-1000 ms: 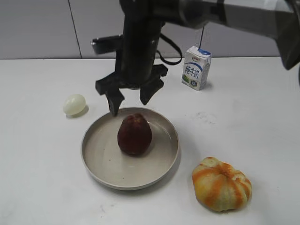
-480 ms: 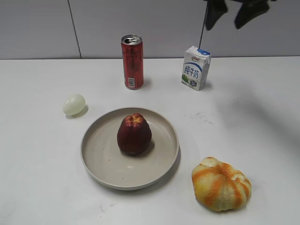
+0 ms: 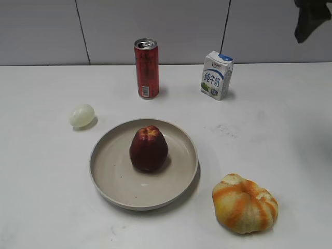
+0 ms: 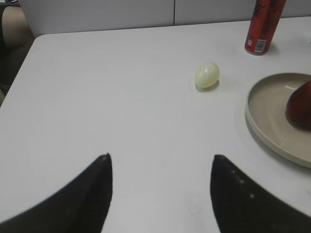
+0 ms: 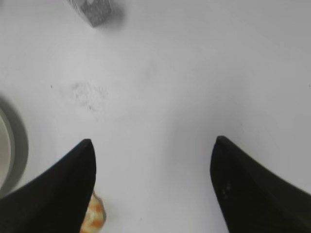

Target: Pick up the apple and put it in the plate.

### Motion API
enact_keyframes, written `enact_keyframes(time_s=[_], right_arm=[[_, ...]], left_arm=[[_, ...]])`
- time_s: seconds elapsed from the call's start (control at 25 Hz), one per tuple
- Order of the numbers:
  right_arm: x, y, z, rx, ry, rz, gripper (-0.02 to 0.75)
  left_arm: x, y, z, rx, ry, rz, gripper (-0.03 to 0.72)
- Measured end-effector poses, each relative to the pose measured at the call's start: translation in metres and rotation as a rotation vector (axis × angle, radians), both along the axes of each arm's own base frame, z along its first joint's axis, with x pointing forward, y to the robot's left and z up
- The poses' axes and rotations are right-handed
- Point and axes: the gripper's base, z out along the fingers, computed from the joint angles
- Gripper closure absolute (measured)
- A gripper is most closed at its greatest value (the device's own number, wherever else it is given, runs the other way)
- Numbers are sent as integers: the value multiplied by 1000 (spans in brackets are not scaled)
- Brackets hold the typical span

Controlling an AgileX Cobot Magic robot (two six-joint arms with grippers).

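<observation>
The dark red apple (image 3: pixel 149 148) stands upright in the middle of the beige plate (image 3: pixel 111 176). In the left wrist view the plate's rim (image 4: pixel 255 121) shows at the right edge with a part of the apple (image 4: pixel 300 106). My left gripper (image 4: pixel 160 160) is open and empty over bare table, left of the plate. My right gripper (image 5: pixel 153 143) is open and empty, high above the table right of the plate; one dark finger of it shows at the exterior view's top right corner (image 3: pixel 309 18).
A red can (image 3: pixel 147 68) and a milk carton (image 3: pixel 217 74) stand at the back. A pale egg-shaped object (image 3: pixel 82 115) lies left of the plate. An orange-and-yellow ribbed fruit (image 3: pixel 245 203) sits at the front right.
My right arm has lifted off the plate and swung up to the right, out to the top right corner. The apple stays in the plate.
</observation>
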Motion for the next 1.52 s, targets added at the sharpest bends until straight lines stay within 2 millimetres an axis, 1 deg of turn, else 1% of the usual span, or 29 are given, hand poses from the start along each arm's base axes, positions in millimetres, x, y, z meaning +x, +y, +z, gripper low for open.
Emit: enact_keyframes(time_s=[0.04, 0.12, 0.16, 0.2, 0.28, 0.4, 0.44, 0.56, 0.64, 0.72, 0.8, 0.96, 1.08, 1.24, 1.52], right_arm=[[-12, -2, 0, -1, 7, 0, 155], [-42, -8, -1, -3, 26, 0, 155], [-56, -11, -6, -5, 46, 0, 155], [-72, -14, -6, -2, 41, 0, 155], [-103, -19, -13, 11, 41, 2, 157], [-142, -26, -29, 26, 14, 4, 160], [-154, -28, -37, 27, 13, 5, 162], [-189, -35, -51, 40, -43, 7, 164], [-210, -39, -59, 46, -77, 9, 165], [-228, -42, -67, 53, -110, 10, 165], [-246, -46, -70, 65, -171, 11, 165], [-276, -52, -76, 86, -283, 12, 167], [-293, -55, -78, 101, -362, 14, 166], [-311, -59, -74, 124, -481, 16, 166], [-336, -64, -71, 155, -640, 18, 166]], left_arm=[[0, 0, 0, 0, 0, 0, 201], [0, 0, 0, 0, 0, 0, 201], [0, 0, 0, 0, 0, 0, 201], [0, 0, 0, 0, 0, 0, 201], [0, 0, 0, 0, 0, 0, 201], [0, 0, 0, 0, 0, 0, 201], [0, 0, 0, 0, 0, 0, 201], [0, 0, 0, 0, 0, 0, 201], [0, 0, 0, 0, 0, 0, 201], [0, 0, 0, 0, 0, 0, 201], [0, 0, 0, 0, 0, 0, 201], [0, 0, 0, 0, 0, 0, 201], [0, 0, 0, 0, 0, 0, 201], [0, 0, 0, 0, 0, 0, 201], [0, 0, 0, 0, 0, 0, 201]])
